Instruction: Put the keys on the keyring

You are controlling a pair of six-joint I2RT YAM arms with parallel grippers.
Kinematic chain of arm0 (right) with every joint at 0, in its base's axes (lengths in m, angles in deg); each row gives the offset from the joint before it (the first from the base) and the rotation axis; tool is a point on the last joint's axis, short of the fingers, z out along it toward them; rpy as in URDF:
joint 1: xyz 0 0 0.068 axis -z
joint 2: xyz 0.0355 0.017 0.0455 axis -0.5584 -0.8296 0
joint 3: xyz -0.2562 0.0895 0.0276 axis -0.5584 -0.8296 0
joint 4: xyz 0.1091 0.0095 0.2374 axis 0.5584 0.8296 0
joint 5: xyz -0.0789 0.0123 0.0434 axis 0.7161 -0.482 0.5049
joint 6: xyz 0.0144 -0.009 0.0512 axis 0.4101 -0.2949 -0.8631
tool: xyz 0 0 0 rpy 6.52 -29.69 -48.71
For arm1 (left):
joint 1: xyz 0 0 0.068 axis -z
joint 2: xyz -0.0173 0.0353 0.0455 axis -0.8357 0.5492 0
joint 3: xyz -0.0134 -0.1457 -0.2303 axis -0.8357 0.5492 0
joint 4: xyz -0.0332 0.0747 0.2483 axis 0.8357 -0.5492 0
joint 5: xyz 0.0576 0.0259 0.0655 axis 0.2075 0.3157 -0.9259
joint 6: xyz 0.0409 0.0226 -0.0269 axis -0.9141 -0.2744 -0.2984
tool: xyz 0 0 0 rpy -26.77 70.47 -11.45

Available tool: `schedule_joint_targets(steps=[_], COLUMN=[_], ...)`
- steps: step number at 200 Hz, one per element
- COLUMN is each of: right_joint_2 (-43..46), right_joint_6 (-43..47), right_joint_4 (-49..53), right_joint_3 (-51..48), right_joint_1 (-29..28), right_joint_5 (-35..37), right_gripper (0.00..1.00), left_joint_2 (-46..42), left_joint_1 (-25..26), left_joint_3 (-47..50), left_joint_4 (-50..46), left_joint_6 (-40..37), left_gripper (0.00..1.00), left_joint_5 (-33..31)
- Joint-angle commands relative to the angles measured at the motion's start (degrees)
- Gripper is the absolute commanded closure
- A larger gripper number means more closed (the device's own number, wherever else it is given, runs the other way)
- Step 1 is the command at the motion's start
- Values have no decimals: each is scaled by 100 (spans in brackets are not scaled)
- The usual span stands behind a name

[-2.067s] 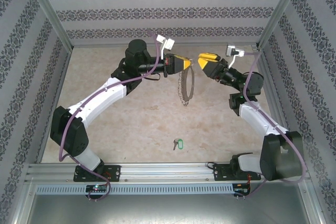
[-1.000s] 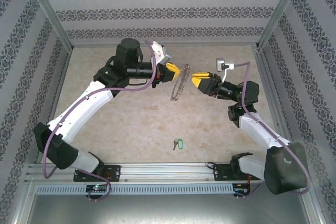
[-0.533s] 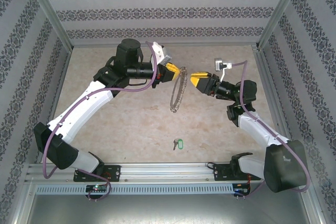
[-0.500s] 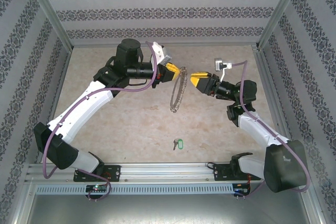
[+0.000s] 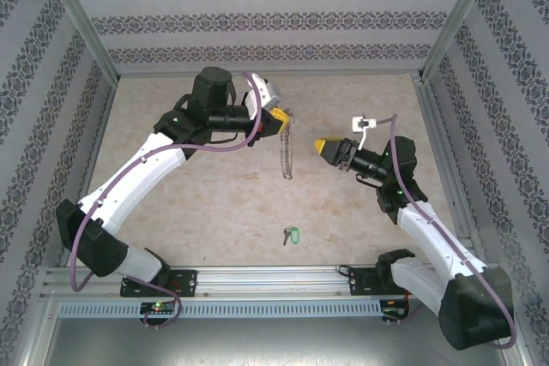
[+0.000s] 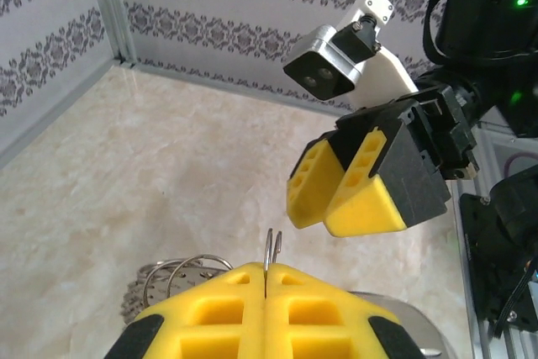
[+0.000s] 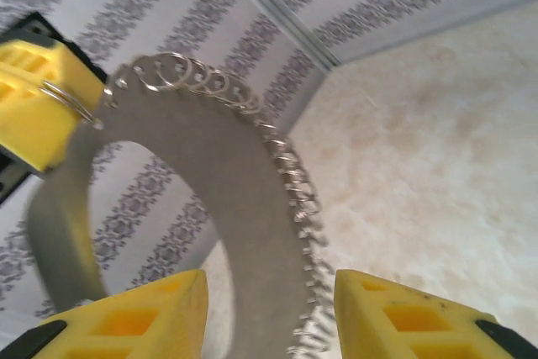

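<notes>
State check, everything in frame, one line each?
left pincer: shut on the keyring's wire, raised.
right pincer: open, empty, apart from the ring.
keyring: hanging from the left pincer, off the table.
keys: lying loose on the table, not on the ring.

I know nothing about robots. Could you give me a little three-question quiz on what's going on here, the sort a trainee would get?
1. True or false: the keys already hang on the keyring.
2. Pick one: what holds the keyring up off the table? A) the left gripper. B) a hook on the back wall. C) nothing, it lies flat.
3. Fill the blank: the right gripper has its jaws ____.

Key:
1. False. The keys lie on the table, near the arm bases and apart from the keyring.
2. A. The left gripper is shut on the top of the keyring, which dangles below it.
3. Open. It holds nothing and sits beside the keyring without touching it.
</notes>
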Motion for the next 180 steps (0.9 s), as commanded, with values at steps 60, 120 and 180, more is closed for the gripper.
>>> schedule_joint_targets(steps=[60, 120, 180], right_joint_2=[75, -631, -1790], right_joint_6=[587, 725, 1262], right_joint_4=[2908, 2978, 3073], right_joint_3=[-430, -311, 281], right_joint_1=[-1287, -2707, -3343], right_joint_5=[1706, 2408, 2718], right_gripper=[58, 60, 62], left_joint_2=[-461, -843, -1234], left_joint_1=[-59, -372, -544], left_joint_3=[899, 1373, 1604], left_joint_4=[685, 936, 892], left_joint_6=[261, 458, 517], left_gripper=[100, 100, 100], left_joint_5=[-320, -325, -337])
